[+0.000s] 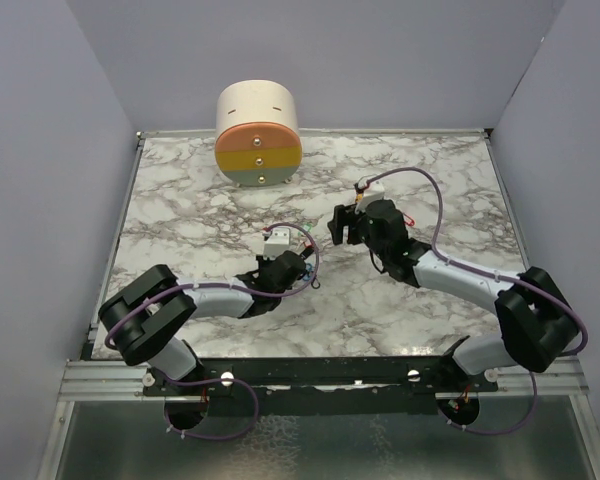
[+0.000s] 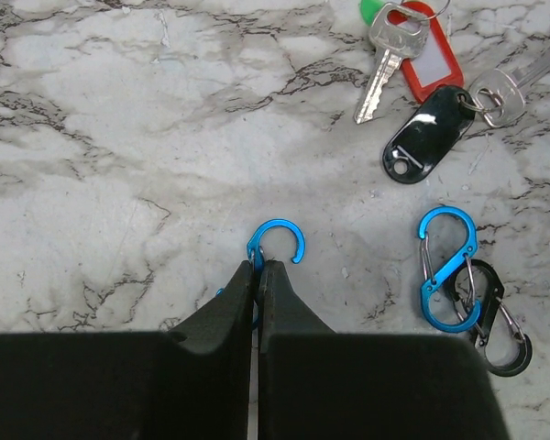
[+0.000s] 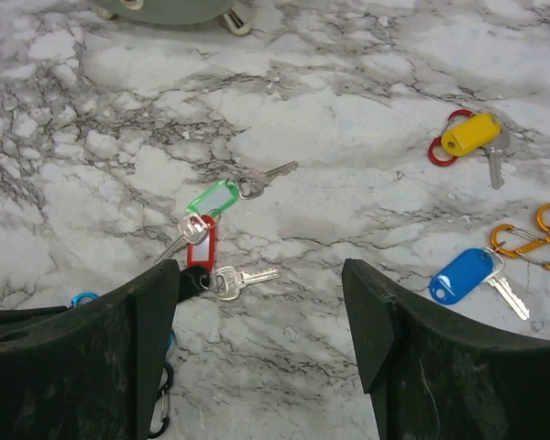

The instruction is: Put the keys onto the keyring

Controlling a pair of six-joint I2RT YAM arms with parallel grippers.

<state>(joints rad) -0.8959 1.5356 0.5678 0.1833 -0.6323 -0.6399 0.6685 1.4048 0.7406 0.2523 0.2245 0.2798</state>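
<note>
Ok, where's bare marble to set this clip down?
Free: the marble left of the blue clip held by the left gripper, and the stretch between the red tag and the blue tag. Crowded: right of the clip, around the S-clips and black tag.

My bench: white marble-look tabletop [image 1: 190,210] w/ grey veins, plain lilac-grey walls [image 1: 40,140] on 3 sides, alu rail [image 1: 320,372] at near edge. Below it, maybe a glossy metal sheet [image 1: 310,440]. Light soft, even.
</note>
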